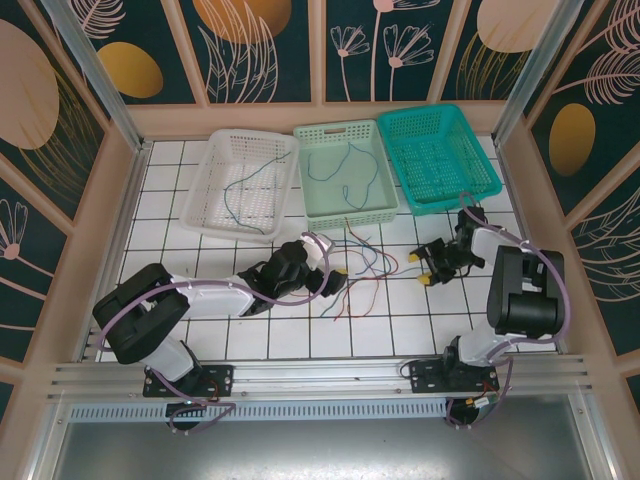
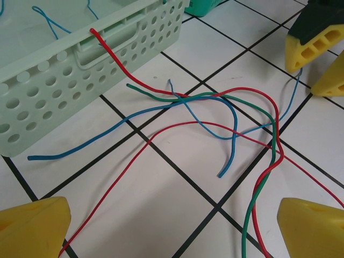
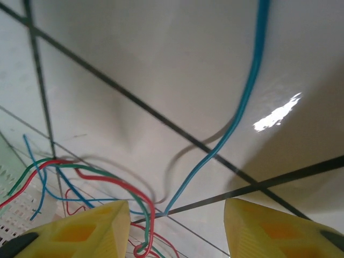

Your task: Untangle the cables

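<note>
A tangle of thin red, green and blue cables (image 1: pixel 358 265) lies on the white tiles in front of the baskets. In the left wrist view they cross at the cables' knot (image 2: pixel 215 97); one red end (image 2: pixel 105 43) rests against the pale green basket (image 2: pixel 64 80). My left gripper (image 1: pixel 335 281) (image 2: pixel 174 236) hovers open just left of the tangle, with red and green cables between its yellow fingertips (image 2: pixel 32 226). My right gripper (image 1: pixel 422 268) (image 3: pixel 174 231) stands open at the tangle's right edge. A blue cable (image 3: pixel 244 97) runs loose through the gap between its fingers (image 3: pixel 88 231).
Three baskets line the back: white (image 1: pixel 205 175) holding a dark cable, pale green (image 1: pixel 310 205) holding a blue cable, teal (image 1: pixel 480 150). A wooden wall and metal posts fence the table. The right gripper's yellow fingers (image 2: pixel 303 48) show at the left wrist view's top right.
</note>
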Robot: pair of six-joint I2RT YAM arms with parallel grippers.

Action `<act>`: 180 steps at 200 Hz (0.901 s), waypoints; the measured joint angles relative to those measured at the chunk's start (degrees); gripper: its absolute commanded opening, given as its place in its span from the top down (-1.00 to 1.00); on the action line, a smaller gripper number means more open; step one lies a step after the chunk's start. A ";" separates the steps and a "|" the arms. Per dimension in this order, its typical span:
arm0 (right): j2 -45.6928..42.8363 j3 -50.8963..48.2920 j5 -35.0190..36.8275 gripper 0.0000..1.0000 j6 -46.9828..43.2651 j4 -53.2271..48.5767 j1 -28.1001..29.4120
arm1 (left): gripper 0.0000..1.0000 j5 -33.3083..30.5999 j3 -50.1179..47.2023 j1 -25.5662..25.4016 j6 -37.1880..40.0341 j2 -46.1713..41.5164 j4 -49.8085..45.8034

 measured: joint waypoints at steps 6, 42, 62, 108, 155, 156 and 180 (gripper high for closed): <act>0.57 0.00 0.00 0.03 0.07 0.13 0.02 | -0.97 0.00 0.00 0.00 0.04 0.00 0.00; 2.47 1.07 0.11 0.11 1.14 -0.85 0.00 | -0.97 -0.35 0.00 0.00 0.44 0.00 0.00; 4.42 2.56 0.28 0.28 1.14 -2.93 -0.13 | -0.97 -0.66 0.00 0.00 0.61 0.00 0.00; 8.37 6.03 1.33 0.60 -0.33 -8.26 -0.44 | -0.97 -1.95 0.00 0.00 0.87 0.00 -0.02; 8.07 6.03 2.19 0.96 -0.85 -9.18 -0.55 | -0.97 -2.95 0.00 0.00 0.85 0.00 -0.07; 8.04 6.01 2.19 0.96 -0.85 -9.16 -0.55 | -0.97 -2.95 0.00 0.00 0.85 0.00 -0.04; 5.99 4.66 3.06 1.00 -0.85 -7.56 -0.35 | -0.97 -2.97 0.00 0.00 0.85 0.00 -0.28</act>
